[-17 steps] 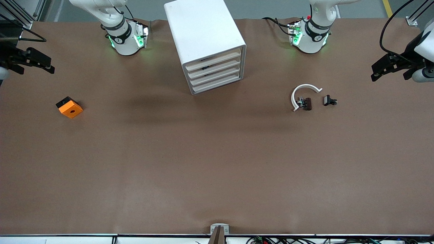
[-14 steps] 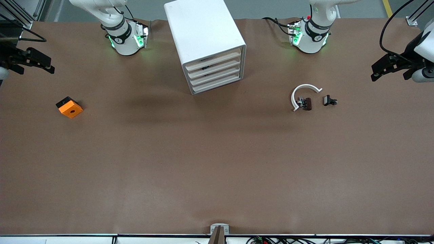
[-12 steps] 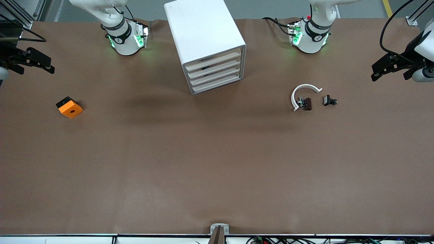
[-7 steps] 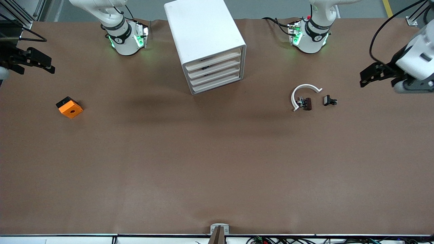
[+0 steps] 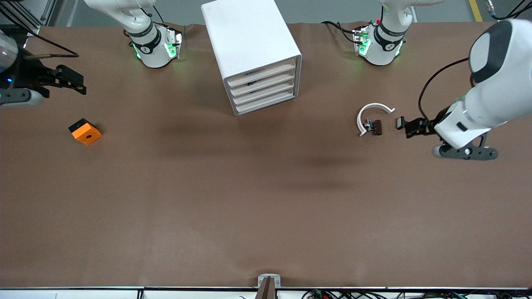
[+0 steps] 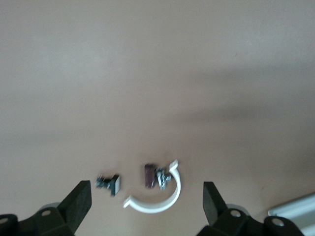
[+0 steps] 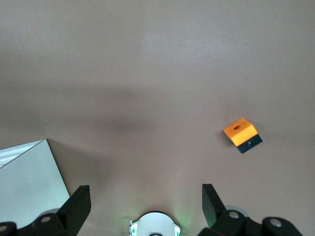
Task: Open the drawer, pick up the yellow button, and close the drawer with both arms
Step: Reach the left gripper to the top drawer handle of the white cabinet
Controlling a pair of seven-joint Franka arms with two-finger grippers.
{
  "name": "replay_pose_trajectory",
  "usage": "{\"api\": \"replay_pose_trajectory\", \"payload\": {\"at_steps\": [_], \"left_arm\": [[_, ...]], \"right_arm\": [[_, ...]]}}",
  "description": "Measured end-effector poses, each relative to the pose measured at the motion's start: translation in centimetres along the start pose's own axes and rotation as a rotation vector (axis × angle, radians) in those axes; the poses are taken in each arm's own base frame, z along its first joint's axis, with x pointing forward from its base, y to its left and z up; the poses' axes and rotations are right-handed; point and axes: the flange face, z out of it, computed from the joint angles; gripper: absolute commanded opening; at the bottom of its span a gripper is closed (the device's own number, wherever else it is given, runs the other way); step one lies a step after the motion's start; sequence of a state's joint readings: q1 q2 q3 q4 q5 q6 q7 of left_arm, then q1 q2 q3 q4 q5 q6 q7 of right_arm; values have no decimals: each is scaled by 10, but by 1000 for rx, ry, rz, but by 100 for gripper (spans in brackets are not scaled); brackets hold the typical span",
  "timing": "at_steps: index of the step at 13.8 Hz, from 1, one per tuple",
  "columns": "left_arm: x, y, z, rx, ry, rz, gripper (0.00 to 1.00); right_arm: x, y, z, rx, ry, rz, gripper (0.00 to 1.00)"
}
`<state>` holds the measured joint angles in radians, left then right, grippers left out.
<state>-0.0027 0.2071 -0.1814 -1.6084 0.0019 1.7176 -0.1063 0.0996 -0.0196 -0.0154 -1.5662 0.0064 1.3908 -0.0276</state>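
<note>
The white cabinet [image 5: 249, 45] stands between the two arm bases, its corner [image 7: 24, 172] also showing in the right wrist view. Its four drawers [image 5: 262, 89] are all pushed in, and I cannot tell them apart. The button is hidden. My left gripper [image 5: 411, 127] [image 6: 146, 206] hangs open over the table by the small black clips, with nothing between its fingers. My right gripper [image 5: 77, 82] [image 7: 145, 204] is open and empty over the right arm's end of the table, above the orange block.
An orange block with a hole [image 5: 85, 131] [image 7: 241, 133] lies near the right arm's end. A white arc [image 5: 372, 114] [image 6: 157, 196] with a dark clip [image 5: 376, 127] [image 6: 152, 176] and a second black clip [image 5: 401, 122] [image 6: 109, 183] lie toward the left arm's end.
The left arm has swung in from the table's edge, and its gripper now hangs by the black clips. The right gripper has shifted slightly toward the cabinet. Both stay open.
</note>
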Motion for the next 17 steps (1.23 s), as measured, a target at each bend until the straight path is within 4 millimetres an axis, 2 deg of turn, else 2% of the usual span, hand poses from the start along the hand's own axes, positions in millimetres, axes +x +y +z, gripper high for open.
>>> {"api": "replay_pose_trajectory", "payload": {"at_steps": [3, 6, 10, 12, 14, 17], "left_arm": [[19, 41, 53, -11, 11, -66, 100], [17, 110, 98, 0, -31, -243, 100], [-13, 215, 152, 53, -97, -554, 100], [-28, 260, 178, 55, -141, -694, 100], [-41, 298, 197, 61, -185, -845, 100], [-57, 339, 220, 88, -236, -1062, 100]], "right_arm": [[20, -26, 12, -9, -14, -5, 100], [33, -45, 19, -14, -14, 6, 100], [38, -50, 21, -16, -7, 9, 100], [40, -51, 22, -16, -3, 8, 100], [40, -52, 22, -11, -2, 8, 100], [46, -51, 25, -10, 9, 10, 100]]}}
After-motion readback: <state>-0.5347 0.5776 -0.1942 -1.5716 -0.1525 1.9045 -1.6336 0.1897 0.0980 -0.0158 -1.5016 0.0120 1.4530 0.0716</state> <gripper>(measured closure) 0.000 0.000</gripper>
